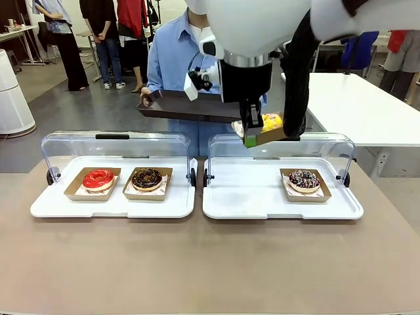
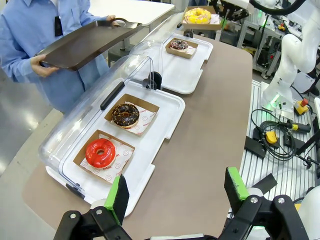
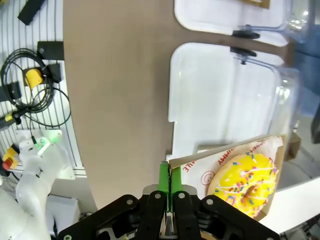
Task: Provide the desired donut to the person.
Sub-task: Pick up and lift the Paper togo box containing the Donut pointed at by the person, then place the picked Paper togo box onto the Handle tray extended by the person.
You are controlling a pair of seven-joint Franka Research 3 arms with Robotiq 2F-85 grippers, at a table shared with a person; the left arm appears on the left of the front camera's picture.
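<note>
Right gripper [image 1: 252, 129], upper centre of front view, is clamped on the edge of the cardboard tray [image 1: 272, 136] carrying the yellow donut [image 1: 272, 121], held above the right display case [image 1: 249, 197]. The person [image 1: 172, 56] offers a dark serving tray [image 1: 177, 105] just left of it. Left gripper [image 2: 177, 192]: fingers spread, empty. Pick looks done; set-down and release remain.

right arm [image 1: 262, 26] enters from upper right, reaches across middle, wrist pointing straight down. right gripper [image 1: 252, 128] raised, fingers pinched together on edge of donut box [image 1: 275, 136], green pads [image 3: 162, 177] almost meeting. left gripper [image 2: 177, 187] spread wide, holding nothing, tilted downward.
</note>
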